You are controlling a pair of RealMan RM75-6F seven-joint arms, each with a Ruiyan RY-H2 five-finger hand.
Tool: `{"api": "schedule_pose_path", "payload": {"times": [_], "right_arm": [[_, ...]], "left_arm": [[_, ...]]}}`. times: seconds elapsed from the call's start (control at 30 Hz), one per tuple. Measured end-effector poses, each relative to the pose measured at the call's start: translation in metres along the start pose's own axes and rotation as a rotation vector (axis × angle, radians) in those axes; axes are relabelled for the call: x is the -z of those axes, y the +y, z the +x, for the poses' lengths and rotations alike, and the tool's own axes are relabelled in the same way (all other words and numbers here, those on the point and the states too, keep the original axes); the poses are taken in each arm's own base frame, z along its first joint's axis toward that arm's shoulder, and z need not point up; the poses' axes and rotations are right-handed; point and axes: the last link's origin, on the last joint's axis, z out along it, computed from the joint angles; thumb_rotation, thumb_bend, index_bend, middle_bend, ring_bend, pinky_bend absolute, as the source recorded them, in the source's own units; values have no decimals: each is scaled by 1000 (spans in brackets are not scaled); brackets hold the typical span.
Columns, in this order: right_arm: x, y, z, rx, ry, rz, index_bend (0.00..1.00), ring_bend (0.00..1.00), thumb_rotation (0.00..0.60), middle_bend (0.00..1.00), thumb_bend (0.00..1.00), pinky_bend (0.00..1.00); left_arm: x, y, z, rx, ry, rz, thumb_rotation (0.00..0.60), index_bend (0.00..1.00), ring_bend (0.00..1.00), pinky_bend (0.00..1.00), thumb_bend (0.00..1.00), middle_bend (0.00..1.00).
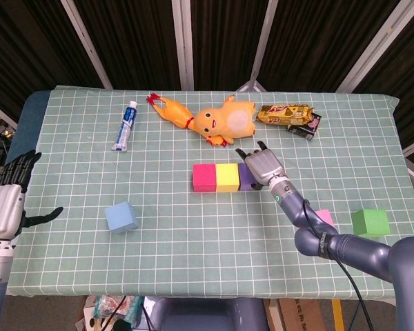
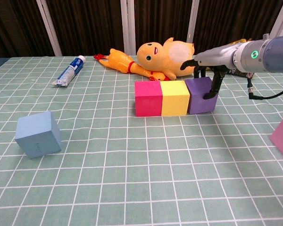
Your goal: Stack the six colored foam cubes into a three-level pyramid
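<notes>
Magenta [image 1: 204, 177], yellow [image 1: 227, 177] and purple [image 1: 245, 176] cubes stand side by side in a row at mid-table. My right hand [image 1: 264, 167] lies over the purple cube [image 2: 199, 96], thumb on its front face and fingers behind it; it grips the cube. A blue cube [image 1: 121, 217] sits tilted at the front left. The pink cube [image 1: 324, 217] shows partly behind my right forearm, and the green cube [image 1: 370, 222] is at the front right. My left hand [image 1: 10, 200] hovers off the table's left edge, fingers spread and empty.
Behind the row lie a yellow plush toy [image 1: 224, 123], a rubber chicken [image 1: 170, 109], a toothpaste tube [image 1: 125, 125] and a snack packet [image 1: 288, 116]. The plush toy is close behind the yellow and purple cubes in the chest view.
</notes>
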Motion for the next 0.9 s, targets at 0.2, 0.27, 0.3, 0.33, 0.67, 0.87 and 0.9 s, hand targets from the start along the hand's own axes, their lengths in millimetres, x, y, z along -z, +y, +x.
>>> {"api": "schedule_pose_path", "payload": {"times": [0.2,0.27,0.3,0.33,0.67,0.87,0.9], "right_arm": [[0,0,-1,-1,-7,-10,0,284,600,411,275,0],[0,-1,-2,-1,-10,-12,0,284,600,411,274,0],[0,-1,-2,0,-11,-12,0,284,600,411,274,0],[0,-1,-2,1,-13,-13,0,284,600,411,274,0],[0,-4,-2,-6,-16,-18,0,284,600,411,273,0],[1,-5,-3,-6,-19,-23,0,284,600,411,274,0],[1,-5,-3,-6,-19,-22,0,284,600,411,274,0]], "left_arm": [[0,-1,0,1,-3,2,600,0,0,22,109,20],[0,-1,0,1,-3,2,600,0,0,21,109,20],[0,-1,0,1,-3,3,600,0,0,22,109,20],[0,-1,0,1,-4,3,600,0,0,22,109,19],[-1,-3,-1,1,-9,10,600,0,0,21,109,20],[-1,-3,1,4,-3,10,600,0,0,21,109,20],[-1,-3,1,4,-3,10,600,0,0,21,109,20]]}}
